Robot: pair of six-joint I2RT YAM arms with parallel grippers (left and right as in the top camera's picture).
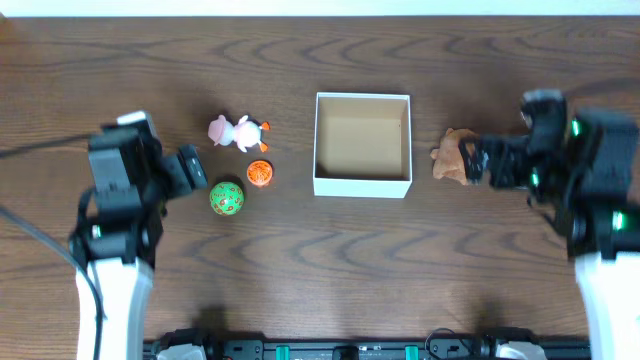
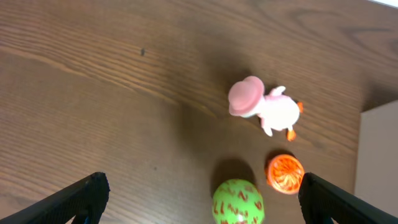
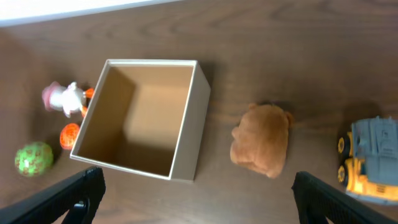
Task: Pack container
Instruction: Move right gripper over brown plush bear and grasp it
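Left gripper [image 2: 203, 186] hanging, fingers apart, framing green ball [image 2: 238, 202] for pickup | right gripper [image 3: 199, 179] hovering spread wide by brown plush [image 3: 261, 148] | container [image 1: 362, 186] sitting empty, awaiting toys.

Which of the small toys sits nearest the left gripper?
The green ball with red markings, beside the left gripper; the orange ball and pink-hatted figure lie farther off.

Dark wooden table [image 1: 330, 260], box [image 1: 362, 186] in the middle.
Duck [image 1: 240, 133], orange ball [image 1: 259, 173], green ball [image 1: 227, 198] to its left; plush bear [image 1: 452, 158], truck [image 3: 372, 160] to its right.
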